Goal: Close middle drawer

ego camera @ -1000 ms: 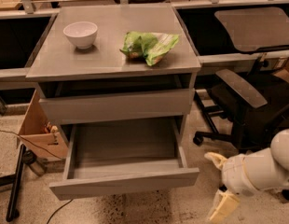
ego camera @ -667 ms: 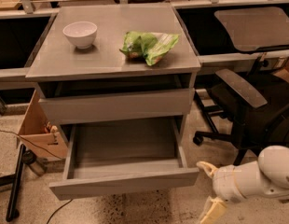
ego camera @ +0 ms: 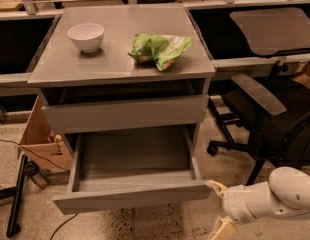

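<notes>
The grey cabinet (ego camera: 122, 66) has its top drawer (ego camera: 125, 113) pushed in. Below it the middle drawer (ego camera: 132, 196) is pulled far out, and its inside is empty. Its flat grey front faces me near the floor. My gripper (ego camera: 218, 208) is at the lower right, just beside the right end of that drawer front, on a white arm coming in from the right edge. Its two cream fingers (ego camera: 215, 186) stand apart, one above the other, with nothing between them. The upper fingertip is at the front's right corner. The lowest drawer is hidden.
A white bowl (ego camera: 86, 36) and a green bag (ego camera: 160, 49) lie on the cabinet top. A black office chair (ego camera: 267, 109) stands close on the right. A cardboard box (ego camera: 42, 139) and a black pole with a cable (ego camera: 17, 194) are on the floor at the left.
My gripper and arm have moved down, from just right of the drawer to its front's right corner. The drawer has not moved.
</notes>
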`<move>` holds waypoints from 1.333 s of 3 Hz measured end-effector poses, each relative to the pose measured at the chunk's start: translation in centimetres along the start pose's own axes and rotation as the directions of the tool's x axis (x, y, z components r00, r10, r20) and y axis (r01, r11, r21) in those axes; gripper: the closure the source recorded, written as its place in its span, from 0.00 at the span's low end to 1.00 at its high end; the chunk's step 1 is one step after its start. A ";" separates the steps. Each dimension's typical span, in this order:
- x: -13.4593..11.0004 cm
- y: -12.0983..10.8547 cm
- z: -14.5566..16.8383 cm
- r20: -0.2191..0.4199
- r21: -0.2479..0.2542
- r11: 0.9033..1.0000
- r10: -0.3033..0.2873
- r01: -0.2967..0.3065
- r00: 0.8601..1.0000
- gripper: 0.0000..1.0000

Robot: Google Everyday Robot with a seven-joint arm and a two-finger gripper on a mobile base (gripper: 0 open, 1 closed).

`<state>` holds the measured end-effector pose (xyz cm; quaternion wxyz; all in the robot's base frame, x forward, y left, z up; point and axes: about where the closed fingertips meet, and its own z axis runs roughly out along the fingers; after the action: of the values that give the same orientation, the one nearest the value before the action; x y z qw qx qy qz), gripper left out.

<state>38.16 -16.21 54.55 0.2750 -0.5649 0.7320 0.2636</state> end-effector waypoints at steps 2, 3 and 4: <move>1.2 -0.6 3.2 -0.001 -0.101 0.994 0.048 -0.048 0.999 0.00; 3.4 -0.7 6.5 0.024 -0.150 0.984 0.096 -0.091 0.995 0.00; 5.3 -0.9 8.7 0.021 -0.175 0.974 0.148 -0.142 0.989 0.00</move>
<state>38.81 -13.99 44.57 0.2173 -0.5271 0.7410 0.3549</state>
